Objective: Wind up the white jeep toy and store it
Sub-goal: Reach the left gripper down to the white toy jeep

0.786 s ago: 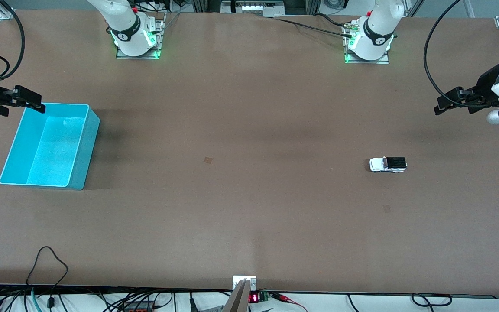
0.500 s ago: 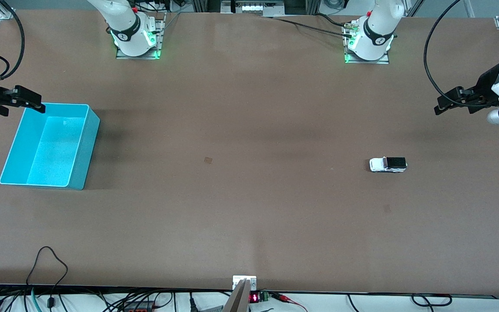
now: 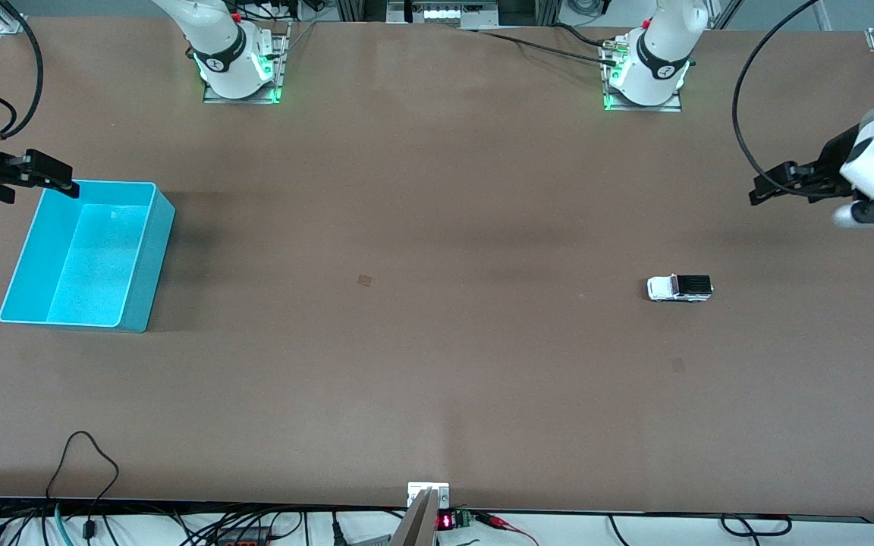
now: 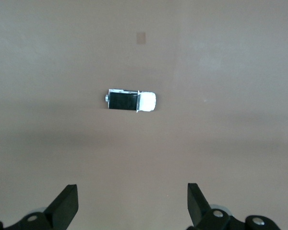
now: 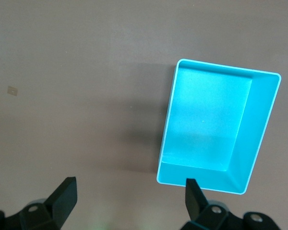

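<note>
White jeep toy (image 3: 680, 288) on its wheels on the table toward the left arm's end, untouched, left gripper (image 3: 760, 193) in the air nearby with fingers spread, right gripper (image 3: 65, 186) spread over the teal bin (image 3: 141, 303) rim, waiting

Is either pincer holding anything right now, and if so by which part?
Nothing is held. The white jeep toy sits alone on the table; the left pincer and the right pincer are both open.

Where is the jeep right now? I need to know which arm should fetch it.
The jeep stands on the table toward the left arm's end, apart from the bin at the right arm's end; nothing touches it.
</note>
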Robot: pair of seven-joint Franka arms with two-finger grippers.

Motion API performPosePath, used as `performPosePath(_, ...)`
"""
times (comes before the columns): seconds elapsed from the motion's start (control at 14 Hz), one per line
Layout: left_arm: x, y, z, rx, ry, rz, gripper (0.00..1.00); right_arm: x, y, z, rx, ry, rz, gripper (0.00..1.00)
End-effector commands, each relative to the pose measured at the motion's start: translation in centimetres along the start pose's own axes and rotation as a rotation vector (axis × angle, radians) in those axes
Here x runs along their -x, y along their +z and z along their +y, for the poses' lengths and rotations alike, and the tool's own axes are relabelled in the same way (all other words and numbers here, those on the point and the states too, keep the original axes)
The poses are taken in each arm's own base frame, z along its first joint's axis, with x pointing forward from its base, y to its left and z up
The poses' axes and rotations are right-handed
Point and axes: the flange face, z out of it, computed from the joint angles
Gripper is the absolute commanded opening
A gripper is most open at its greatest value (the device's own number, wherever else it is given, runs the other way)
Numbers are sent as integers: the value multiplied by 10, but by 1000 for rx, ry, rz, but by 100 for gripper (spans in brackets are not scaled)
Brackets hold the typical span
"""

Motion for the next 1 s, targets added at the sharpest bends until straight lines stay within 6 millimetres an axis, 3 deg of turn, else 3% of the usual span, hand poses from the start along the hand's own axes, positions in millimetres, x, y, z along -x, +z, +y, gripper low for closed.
performPosePath(0.0, -25, 46, 2, -27, 31, -58, 100, 1, -6, 0, -13, 10, 9, 100)
performPosePath(0.36, -51, 134, -11, -20, 96, -89, 100, -3, -1, -2, -34, 11, 11, 100)
performPosePath(0.64, -66, 204, -13, -110, 365, -86, 100, -5, -1, -4, -33, 8, 18, 100)
performPosePath(0.93, -76, 229, -6, -136, 710, -79, 100, -7, 3, -2, -35, 11, 14, 100)
